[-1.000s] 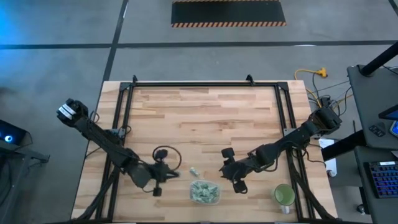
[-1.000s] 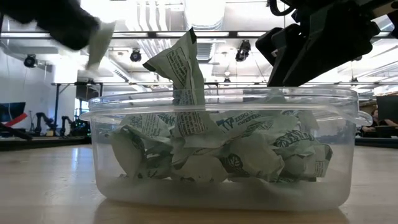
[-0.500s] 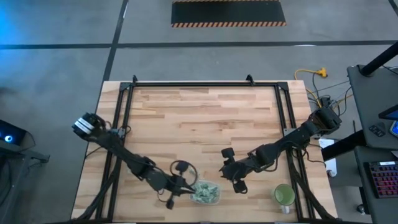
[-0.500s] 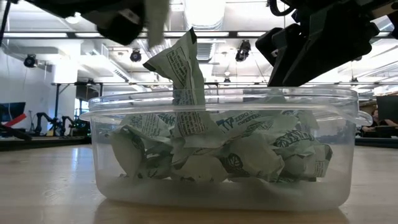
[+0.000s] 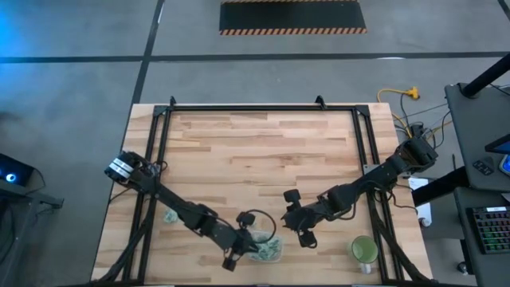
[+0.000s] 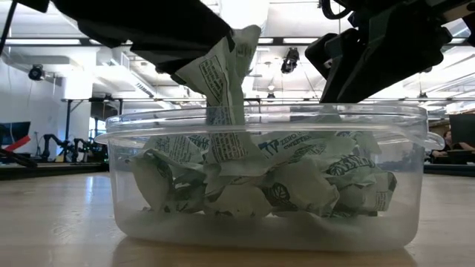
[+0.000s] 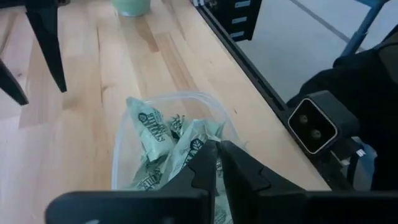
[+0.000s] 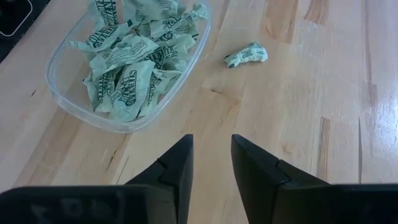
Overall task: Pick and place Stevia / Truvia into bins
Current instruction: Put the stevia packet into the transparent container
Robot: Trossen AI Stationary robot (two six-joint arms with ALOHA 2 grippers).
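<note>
1. Stevia / Truvia sachets (image 8: 124,68), small, flat, pale green and white paper, heaped crumpled in the shallow clear plastic rectangular tub (image 8: 81,112) near the front edge of the wooden table (image 5: 263,151).
2. 1 sachet standing upright in the heap, poking above the rim in the low view.
3. 1 loose crumpled sachet (image 8: 245,55) lying on the wood just beside the tub, apart from it.
4. Left gripper (image 7: 216,155) poised directly over the tub, fingers pressed almost together with only a sliver between them, pinching a held sachet (image 6: 249,37) above the heap.
5. Right gripper (image 8: 211,146) hovering over bare wood beside the tub, fingers spread apart, nothing between them.
6. Round green cup (image 5: 364,249) standing well right of the tub, near the table's front right corner.
</note>
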